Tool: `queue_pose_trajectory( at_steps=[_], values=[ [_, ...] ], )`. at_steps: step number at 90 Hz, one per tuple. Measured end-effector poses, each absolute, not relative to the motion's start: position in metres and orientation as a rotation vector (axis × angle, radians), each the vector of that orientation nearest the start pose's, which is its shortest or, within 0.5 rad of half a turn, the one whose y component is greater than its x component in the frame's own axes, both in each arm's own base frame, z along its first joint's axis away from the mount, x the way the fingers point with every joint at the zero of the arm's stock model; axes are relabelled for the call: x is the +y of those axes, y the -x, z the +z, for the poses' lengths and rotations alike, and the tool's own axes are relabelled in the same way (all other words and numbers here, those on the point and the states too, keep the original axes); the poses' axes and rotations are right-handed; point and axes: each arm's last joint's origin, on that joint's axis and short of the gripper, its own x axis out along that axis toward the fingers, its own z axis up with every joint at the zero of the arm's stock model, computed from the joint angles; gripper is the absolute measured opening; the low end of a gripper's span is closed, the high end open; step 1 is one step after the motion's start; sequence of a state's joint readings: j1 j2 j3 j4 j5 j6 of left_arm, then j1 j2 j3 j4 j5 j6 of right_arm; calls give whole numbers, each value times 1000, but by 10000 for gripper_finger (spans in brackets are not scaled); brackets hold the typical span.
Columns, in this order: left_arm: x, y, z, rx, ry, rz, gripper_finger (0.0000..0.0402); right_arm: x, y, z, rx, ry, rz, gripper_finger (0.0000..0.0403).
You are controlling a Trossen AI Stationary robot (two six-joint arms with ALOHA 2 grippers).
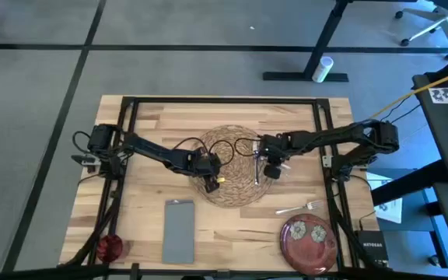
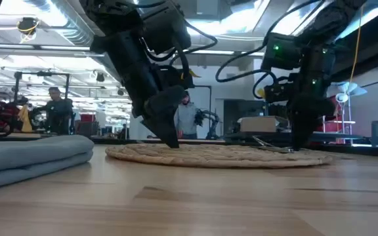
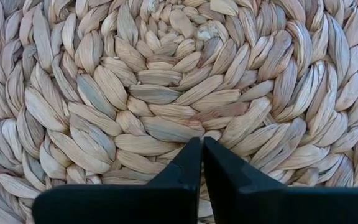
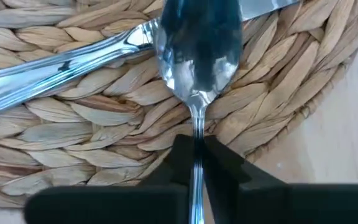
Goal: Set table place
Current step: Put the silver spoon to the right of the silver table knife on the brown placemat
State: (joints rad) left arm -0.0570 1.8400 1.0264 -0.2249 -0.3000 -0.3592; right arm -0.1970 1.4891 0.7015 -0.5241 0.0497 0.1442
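Closest to the low camera lay the gray napkin (image 2: 35, 157), folded on the desk (image 1: 232, 233) on the near side of the straw mat (image 1: 232, 175). On the mat's right edge the right gripper (image 4: 196, 155) had its fingers pinched on the thin neck of a spoon (image 4: 197, 43); the spoon's long axis ran straight out from the fingers, bowl farthest from them, over the weave and near the mat's rim. A second piece of cutlery, a knife (image 4: 61, 62) by its look, lay on the mat just beside the spoon's bowl, crossing at an angle. Since the right arm already had the spoon, any carry off the mat fell to it, and the knife was also nearer to it than to the left arm.

The left gripper (image 3: 202, 155) stood over the mat's left part, its fingers pressed together with nothing between them, tips at or just above the weave (contact could not be judged).

Well off the mat, toward the desk's near edge, sat the fork (image 1: 300, 208), the red plate (image 1: 308, 241) and, at the near left corner, the red cup (image 1: 109, 247). The spoon's handle end was hidden behind the right fingers.
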Motion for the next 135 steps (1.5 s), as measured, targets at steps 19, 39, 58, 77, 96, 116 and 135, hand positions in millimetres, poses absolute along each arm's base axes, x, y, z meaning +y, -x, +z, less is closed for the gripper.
queue_pose_trajectory(
  at_steps=[19,39,58,77,96,116,135],
  values=[
    [-11,-350,139,967,146,402,0,-47,-234,151,1243,-303,-333,4],
    [-11,-351,139,958,168,414,0,-46,-229,167,1161,-435,-406,2],
    [-10,-351,140,922,193,496,0,-48,-224,166,1180,-552,-465,2],
    [-4,-351,141,870,221,617,0,-59,-222,167,1157,-655,-515,1],
    [6,-350,141,856,185,688,0,-67,-221,167,1105,-792,-602,1],
    [18,-350,141,863,167,712,0,-77,-218,167,1032,-1037,-766,0],
    [26,-351,142,857,145,710,0,-63,-224,168,988,-1191,-826,2]
  ],
)
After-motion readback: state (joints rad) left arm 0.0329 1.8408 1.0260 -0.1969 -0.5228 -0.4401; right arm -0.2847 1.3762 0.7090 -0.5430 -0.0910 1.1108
